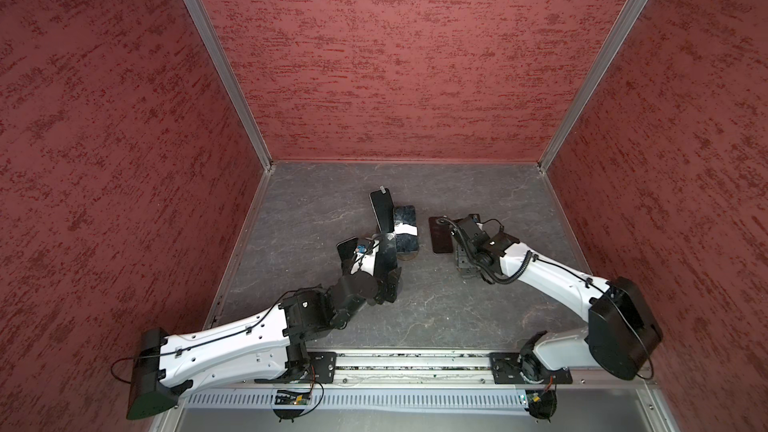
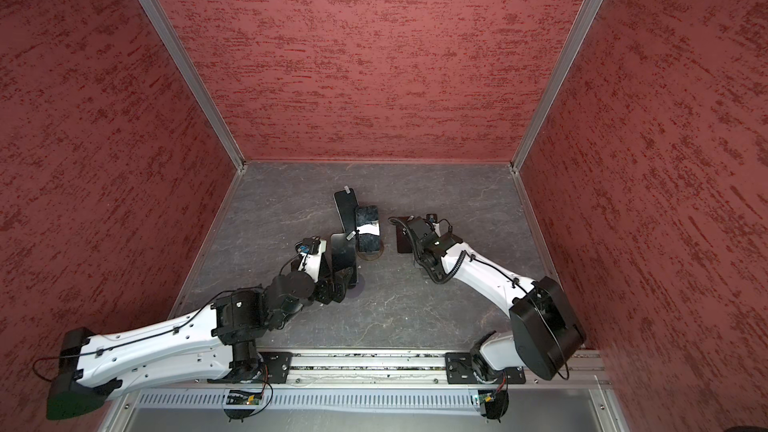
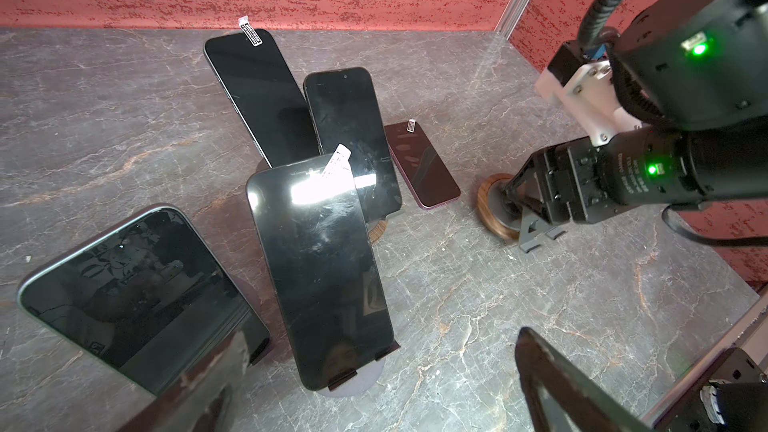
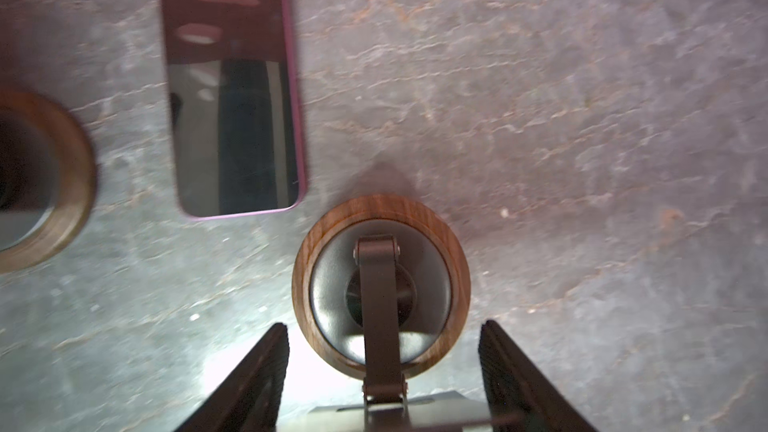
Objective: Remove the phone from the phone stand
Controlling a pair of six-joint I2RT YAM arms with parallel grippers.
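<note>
A purple-edged phone (image 4: 232, 97) lies flat and face up on the table, also seen in the left wrist view (image 3: 424, 168) and in a top view (image 1: 440, 236). Beside it stands an empty phone stand (image 4: 316, 284) with a round wooden rim and a dark hinged arm. My right gripper (image 4: 384, 326) hangs over this stand, its fingers closed on the two sides of the stand's holder plate. My left gripper (image 3: 374, 392) is wide open and empty, near the front black phone (image 3: 320, 268) that leans on its own stand.
Three more black phones lean on stands in a tight cluster: a tall one at the back (image 3: 257, 93), one beside it (image 3: 349, 126) and one at the near left (image 3: 137, 297). Red walls (image 1: 395, 56) enclose the grey marbled table (image 1: 457, 317).
</note>
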